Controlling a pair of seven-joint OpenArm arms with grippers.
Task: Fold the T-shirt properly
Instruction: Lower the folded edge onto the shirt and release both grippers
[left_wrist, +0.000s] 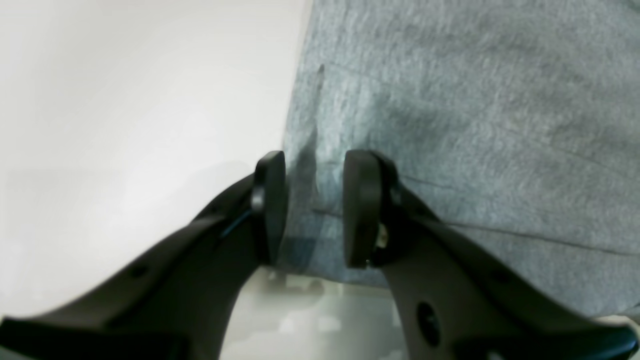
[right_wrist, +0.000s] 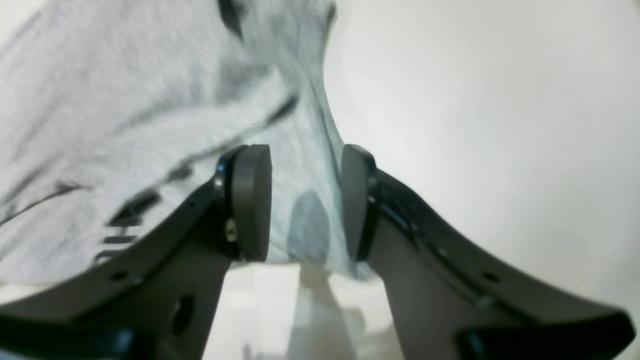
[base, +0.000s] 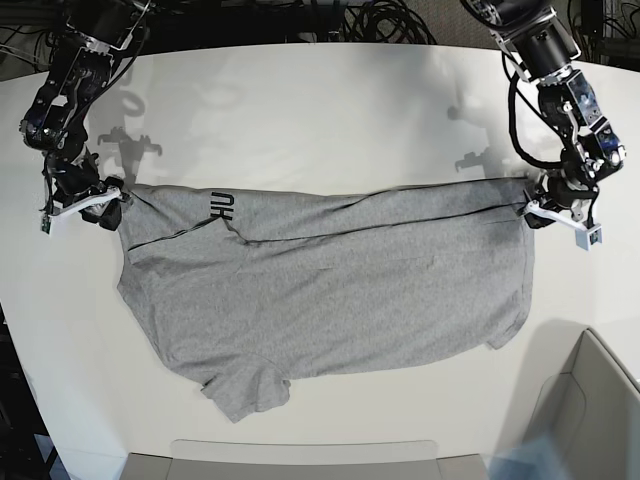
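The left gripper and the right gripper are each open at one end of the T-shirt fold; the cloth looks soft, light and saggy, so corners are probably the best hold.

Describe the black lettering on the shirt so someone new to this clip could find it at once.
On the white table, the grey T-shirt lies spread between the two arms. Follow its folded top edge toward the base view's left end. There a short strip of black lettering shows, the only print on otherwise plain grey cloth.
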